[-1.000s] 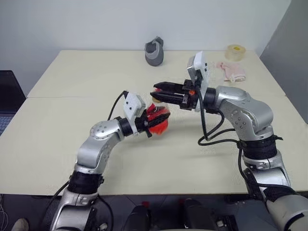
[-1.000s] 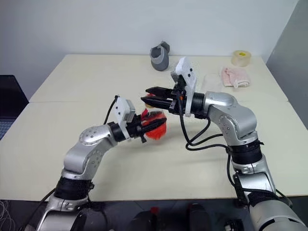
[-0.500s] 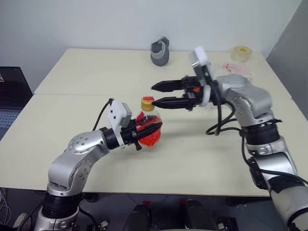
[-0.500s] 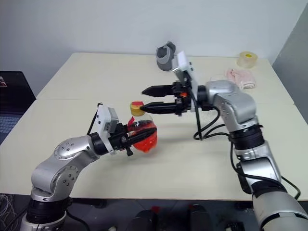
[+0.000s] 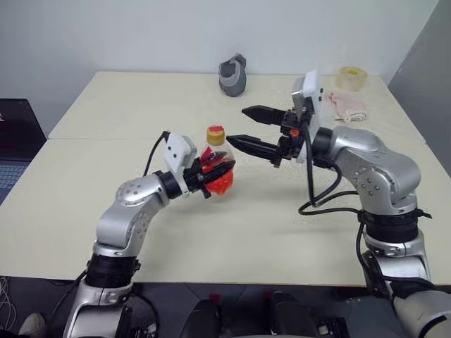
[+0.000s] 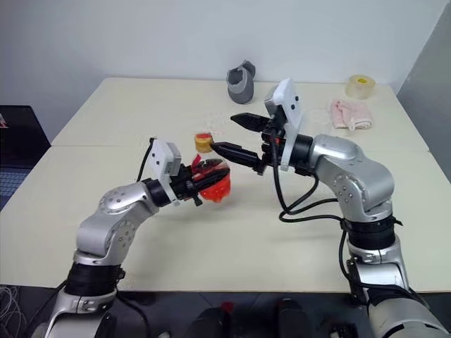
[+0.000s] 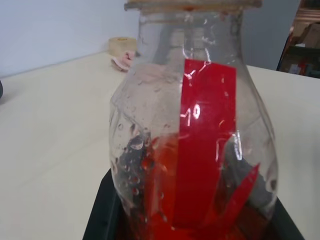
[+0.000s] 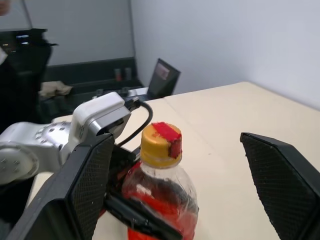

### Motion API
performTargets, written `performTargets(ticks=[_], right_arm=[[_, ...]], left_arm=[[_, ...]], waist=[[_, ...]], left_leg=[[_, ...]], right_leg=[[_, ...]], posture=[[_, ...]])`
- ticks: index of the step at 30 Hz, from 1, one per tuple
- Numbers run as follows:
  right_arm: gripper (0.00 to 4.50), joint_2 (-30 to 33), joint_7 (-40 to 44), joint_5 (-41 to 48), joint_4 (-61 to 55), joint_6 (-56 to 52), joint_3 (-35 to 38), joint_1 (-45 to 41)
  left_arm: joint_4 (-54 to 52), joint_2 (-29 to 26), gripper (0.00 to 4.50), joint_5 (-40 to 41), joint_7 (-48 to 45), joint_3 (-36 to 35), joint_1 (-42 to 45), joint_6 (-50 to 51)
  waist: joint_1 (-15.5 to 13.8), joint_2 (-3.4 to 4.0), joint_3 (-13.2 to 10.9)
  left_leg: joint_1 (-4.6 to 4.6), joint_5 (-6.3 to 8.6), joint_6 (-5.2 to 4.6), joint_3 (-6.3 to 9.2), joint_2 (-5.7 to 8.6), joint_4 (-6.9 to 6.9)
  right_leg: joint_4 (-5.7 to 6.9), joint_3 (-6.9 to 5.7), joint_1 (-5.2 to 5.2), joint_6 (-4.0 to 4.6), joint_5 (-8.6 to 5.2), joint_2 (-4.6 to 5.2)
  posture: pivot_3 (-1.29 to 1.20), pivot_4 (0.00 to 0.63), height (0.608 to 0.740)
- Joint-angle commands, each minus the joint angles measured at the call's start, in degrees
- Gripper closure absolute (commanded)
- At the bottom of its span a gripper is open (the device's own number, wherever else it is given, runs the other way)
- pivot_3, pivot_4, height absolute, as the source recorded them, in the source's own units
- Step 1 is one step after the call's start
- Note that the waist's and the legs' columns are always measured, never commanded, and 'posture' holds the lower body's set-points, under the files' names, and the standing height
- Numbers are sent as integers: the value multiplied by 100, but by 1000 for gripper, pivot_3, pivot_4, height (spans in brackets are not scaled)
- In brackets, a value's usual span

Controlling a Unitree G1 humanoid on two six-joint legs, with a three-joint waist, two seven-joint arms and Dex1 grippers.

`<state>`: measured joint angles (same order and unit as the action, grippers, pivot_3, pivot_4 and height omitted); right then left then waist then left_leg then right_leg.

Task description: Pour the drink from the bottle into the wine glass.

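Note:
My left gripper [image 5: 217, 173] is shut on the bulbous base of the bottle [image 5: 216, 163], which stands upright over the middle of the table. The clear bottle has a red label [image 7: 205, 140] and a yellow-orange cap [image 8: 160, 145] with a bit of red tape on it. The red drink [image 7: 150, 205] fills its lower part. My right gripper [image 5: 236, 125] is open wide just right of the cap and level with it, with nothing between its fingers [image 8: 89, 182]. The wine glass is hidden.
A grey cup-like object [image 5: 232, 74] stands at the table's far edge. A tape roll [image 5: 350, 76] and a pink cloth [image 5: 345, 105] lie at the far right. A seam [image 5: 106, 139] crosses the table. A laptop [image 5: 14, 141] sits off the left edge.
My right gripper has opened from nearly shut over the bottle's top and now stands beside the cap. My left gripper still holds the bottle. The camera has shifted.

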<state>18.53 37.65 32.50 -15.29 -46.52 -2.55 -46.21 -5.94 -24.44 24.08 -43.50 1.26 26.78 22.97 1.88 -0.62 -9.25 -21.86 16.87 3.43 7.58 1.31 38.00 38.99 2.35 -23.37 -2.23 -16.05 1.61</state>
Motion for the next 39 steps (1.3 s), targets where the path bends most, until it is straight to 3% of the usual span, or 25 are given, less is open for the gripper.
performTargets(ticks=[1, 15, 33, 39], right_arm=[[213, -263, -506, -390, 4, 324, -161, -213], [213, -491, -689, -1068, 688, 886, -390, -463], [213, 795, -177, -967, 461, 813, -17, 200], [213, 831, -61, -732, 175, 622, 17, 308]], left_arm=[[101, 115, 3080, -68, -139, 75, 338, -330], [170, 166, 3080, -130, -264, 93, 390, -411], [172, -3, 3080, -124, -237, -62, 427, -364], [267, 22, 3080, -146, -274, -34, 494, -400]], waist=[[10, 0, 0], [64, 0, 0], [44, 0, 0], [71, 0, 0]], left_leg=[[0, 0, 0, -1, 1, -1], [0, 0, 0, 0, 0, -1], [-2, 3, -6, -2, 1, 0], [-2, 5, -10, -2, 0, -1]], right_leg=[[1, 1, -2, 0, 0, -1], [3, 2, -6, 0, 0, -3], [2, 2, -3, 0, 0, -2], [2, 2, -5, 0, 0, -8]], posture=[[0, 150, 740], [0, 150, 740], [0, 150, 740], [0, 150, 740]])
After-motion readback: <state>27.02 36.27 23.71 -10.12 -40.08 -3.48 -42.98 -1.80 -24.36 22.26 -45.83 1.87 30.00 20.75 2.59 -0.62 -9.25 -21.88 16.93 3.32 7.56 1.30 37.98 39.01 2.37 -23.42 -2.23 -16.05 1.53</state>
